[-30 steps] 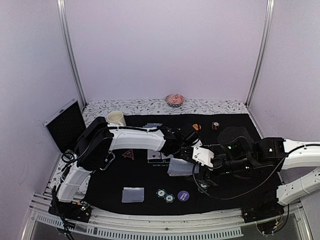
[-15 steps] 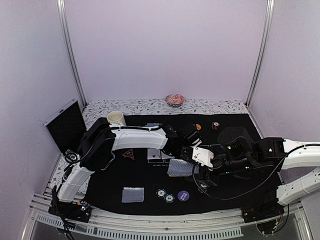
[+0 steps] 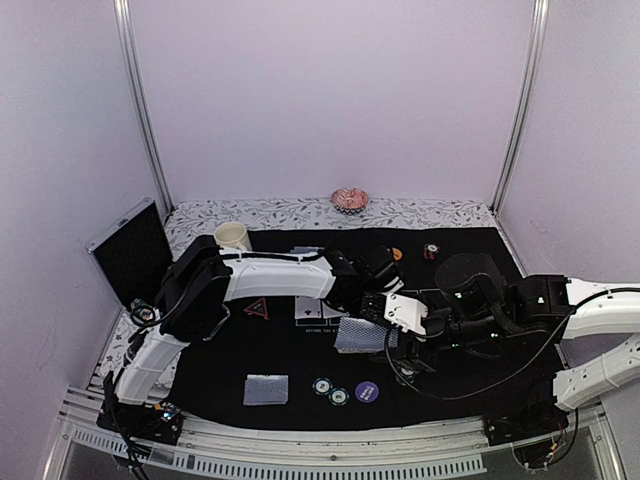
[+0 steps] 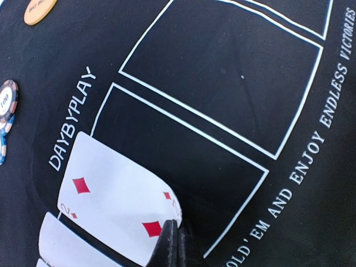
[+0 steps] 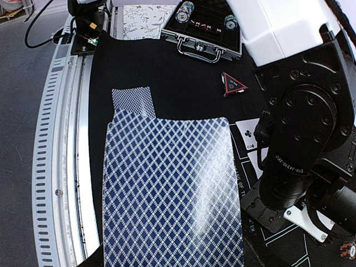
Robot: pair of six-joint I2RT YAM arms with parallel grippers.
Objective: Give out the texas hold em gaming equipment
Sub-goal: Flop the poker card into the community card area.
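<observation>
A white two of diamonds card (image 4: pixel 105 206) lies face up over a printed box on the black mat, its near corner curled up. My left gripper (image 4: pixel 173 238) is shut on that corner. A second white card (image 4: pixel 61 245) lies just beside it. My right gripper (image 3: pixel 386 334) holds a deck of blue diamond-backed cards (image 5: pixel 169 194) above the mat's middle; the deck hides its fingers. In the top view, a small face-down card pile (image 3: pixel 266 389), two striped chips (image 3: pixel 331 391) and a purple button (image 3: pixel 367 391) sit near the front edge. The red-outlined triangle (image 3: pixel 257 309) lies to the left.
An orange button (image 3: pixel 394 254) and a chip stack (image 3: pixel 431 251) sit at the mat's far side. A cream mug (image 3: pixel 232 236), a pink dish (image 3: pixel 350 199) and an open black case (image 3: pixel 130 250) stand off the mat. The two arms cross closely mid-table.
The left arm has edged slightly to the right over the mat. Both grippers keep the same hold.
</observation>
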